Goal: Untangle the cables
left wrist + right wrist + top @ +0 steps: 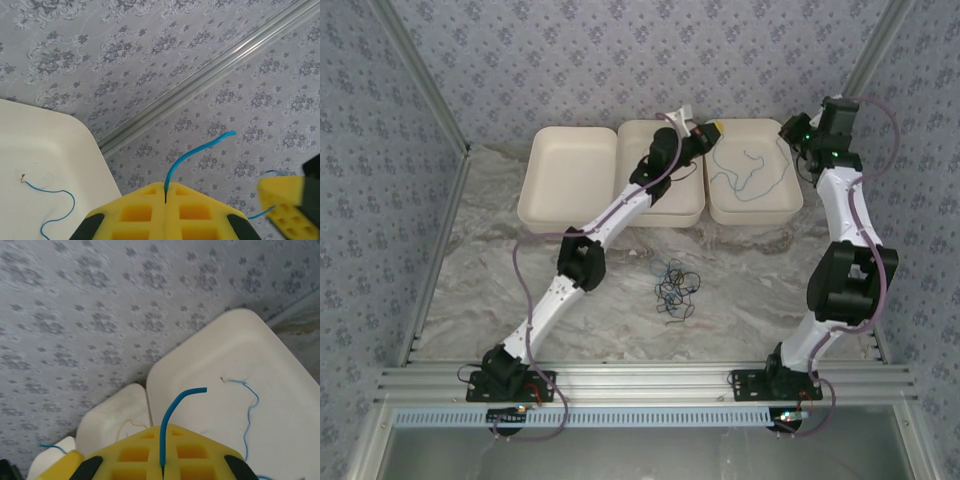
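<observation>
Left pincer (pixel 165 192) and right pincer (pixel 162 467) each pinch a blue cable (pixel 195 150), raised over the end tray (pixel 790 205), likely to drop it beside the loose cable (pixel 750 175). Tangle (pixel 672 285) waits mid-bench (pixel 750 290).

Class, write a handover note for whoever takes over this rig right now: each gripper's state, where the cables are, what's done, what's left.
Left gripper: shut on a blue cable end, raised.
Right gripper: shut on a second blue end, above the right tray.
Done: one blue cable lies in that tray.
Left: the tangle of blue and black cables sits on the table, apart from both grippers.
</observation>
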